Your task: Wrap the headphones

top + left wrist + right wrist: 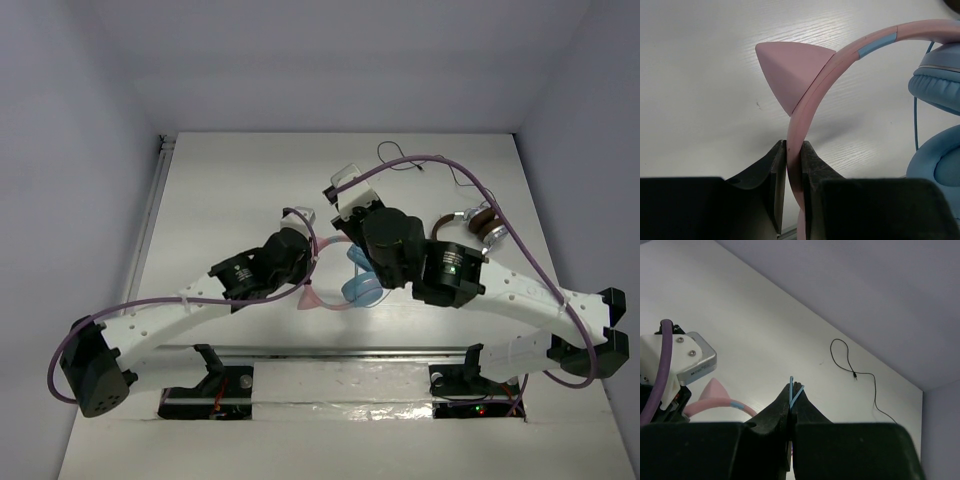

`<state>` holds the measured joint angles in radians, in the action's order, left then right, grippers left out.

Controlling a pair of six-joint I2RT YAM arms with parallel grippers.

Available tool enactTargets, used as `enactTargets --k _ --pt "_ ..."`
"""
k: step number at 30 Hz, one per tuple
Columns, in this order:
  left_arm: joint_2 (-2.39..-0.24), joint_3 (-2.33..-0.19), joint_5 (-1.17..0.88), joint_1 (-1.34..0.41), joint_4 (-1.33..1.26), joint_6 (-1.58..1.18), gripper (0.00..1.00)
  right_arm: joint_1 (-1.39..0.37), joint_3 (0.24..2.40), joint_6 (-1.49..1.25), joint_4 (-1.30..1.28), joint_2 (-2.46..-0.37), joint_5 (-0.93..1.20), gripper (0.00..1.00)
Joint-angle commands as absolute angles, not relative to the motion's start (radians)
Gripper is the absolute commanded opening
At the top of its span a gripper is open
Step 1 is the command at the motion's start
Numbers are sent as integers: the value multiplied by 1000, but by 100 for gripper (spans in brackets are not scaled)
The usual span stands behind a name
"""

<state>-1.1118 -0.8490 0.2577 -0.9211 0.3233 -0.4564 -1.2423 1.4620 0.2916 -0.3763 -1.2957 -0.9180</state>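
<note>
2 arms meet over the table (230, 190) in the top view, wrists bent above the headphones (358, 287). These lie near the centre, blue cups partly under the right arm and pink band toward the left arm. The wrists hide the fingers here, so grip can't be read from above. Only this view shows the brown-and-silver headphones (486, 224) at the right, apart from the pink pair, w/ their black cable (400, 158) trailing toward the far edge.

Left wrist cam: left gripper (793, 150) is clamped on the pink headband (812, 95), pads pressed to both sides, just below a cat-ear point (790, 70). 2 blue ear cups (940, 85) sit at the right edge, and the thin blue cable (916, 120) runs down beside them.

Right wrist cam: right gripper (793, 392) is pinched tight on a loop of that cable, strands crossing just above the fingertips. The pink band and 1 cat ear show lower left, beside the left arm's camera mount (690, 357).
</note>
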Motion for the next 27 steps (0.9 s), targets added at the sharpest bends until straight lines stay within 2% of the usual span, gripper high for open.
enactTargets --k 1,7,11,14,20,23,27 --pt "-1092 -902 253 -925 330 -434 0 -1233 1523 316 -238 -1272 -921 0" --pt "-1082 -914 242 -925 327 -433 0 -1233 1536 259 -221 -1250 -847 0" --pt "-1039 -908 252 -925 284 -457 0 -1233 1578 146 -334 -1269 -738 0" --pt "-1014 -894 200 -925 238 -476 0 -1233 1525 100 -314 -1240 -717 0" --pt "-979 -879 167 -925 173 -480 0 -1233 1512 -48 -328 -1152 -487 0" --pt "-991 -882 129 -925 164 -469 0 -1233 1520 -12 -299 -1155 -534 0" --pt "-1014 -877 109 -925 195 -451 0 -1233 1464 159 -106 -1169 -618 0"
